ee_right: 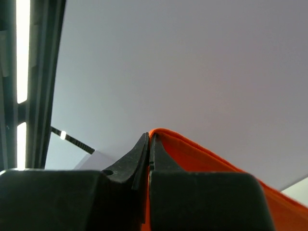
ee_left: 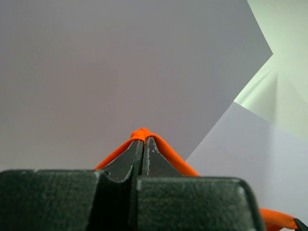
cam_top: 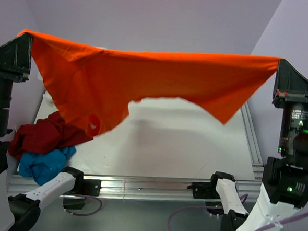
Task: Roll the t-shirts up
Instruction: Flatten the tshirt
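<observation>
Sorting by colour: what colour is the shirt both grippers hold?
Bright orange shirt, clearest in top external.

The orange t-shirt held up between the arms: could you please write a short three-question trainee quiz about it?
1. True or false: the orange t-shirt lies flat on the table.
2. Which lies nearest the table's near edge? A dark red t-shirt, B turquoise t-shirt, C white t-shirt.
3. Fill in: the left end effector and right end effector are each ___ on the orange t-shirt.
Key: 1 false; 2 B; 3 shut.

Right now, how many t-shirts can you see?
3: the orange t-shirt stretched in the air; the dark red t-shirt and the blue t-shirt heaped on the left. More may be hidden.
</observation>
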Robot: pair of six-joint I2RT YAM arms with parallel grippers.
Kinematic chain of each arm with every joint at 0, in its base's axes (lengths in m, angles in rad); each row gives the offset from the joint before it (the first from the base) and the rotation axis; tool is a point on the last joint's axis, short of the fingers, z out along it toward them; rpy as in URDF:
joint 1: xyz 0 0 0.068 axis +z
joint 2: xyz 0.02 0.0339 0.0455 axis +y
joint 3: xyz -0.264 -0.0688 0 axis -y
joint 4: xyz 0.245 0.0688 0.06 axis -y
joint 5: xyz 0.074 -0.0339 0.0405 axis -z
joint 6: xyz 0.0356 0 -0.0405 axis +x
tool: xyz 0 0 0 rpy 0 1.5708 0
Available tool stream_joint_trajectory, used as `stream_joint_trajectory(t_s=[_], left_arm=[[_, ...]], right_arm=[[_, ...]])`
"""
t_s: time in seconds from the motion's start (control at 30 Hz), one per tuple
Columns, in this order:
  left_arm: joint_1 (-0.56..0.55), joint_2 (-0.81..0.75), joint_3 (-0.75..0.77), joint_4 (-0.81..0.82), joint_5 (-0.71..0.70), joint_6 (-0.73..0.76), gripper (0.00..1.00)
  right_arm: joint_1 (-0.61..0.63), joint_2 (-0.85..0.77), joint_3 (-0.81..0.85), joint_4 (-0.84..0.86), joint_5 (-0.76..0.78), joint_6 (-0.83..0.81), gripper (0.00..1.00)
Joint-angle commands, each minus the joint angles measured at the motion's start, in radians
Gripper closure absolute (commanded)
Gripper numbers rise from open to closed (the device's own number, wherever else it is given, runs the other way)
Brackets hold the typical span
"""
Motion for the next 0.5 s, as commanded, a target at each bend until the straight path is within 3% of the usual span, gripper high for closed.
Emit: stream_joint_trajectory(t_s=[0.0,0.23,0.3,0.47], left_arm=[[0.007,-0.007,-0.050,0.026,-0.018,-0.021,1.00],[0.008,0.076,-0.037,-0.020,-0.047,-0.027,1.00],[0.007,0.076,-0.090,-0.002,-0.047,-0.033,1.00],[0.007,0.001,-0.438,0.121,-0.023,-0.073,1.00]], right_arm=[[0.009,0.004,0.051,-0.058,0.076,-0.048,1.00],[0.009,0.116,0.217,-0.321,0.186,-0.085,1.00],[0.009,0.086,0.086,-0.290,0.186,-0.073,1.00],[0.009,-0.023,-0.287,-0.213,0.180,-0.023,1.00]])
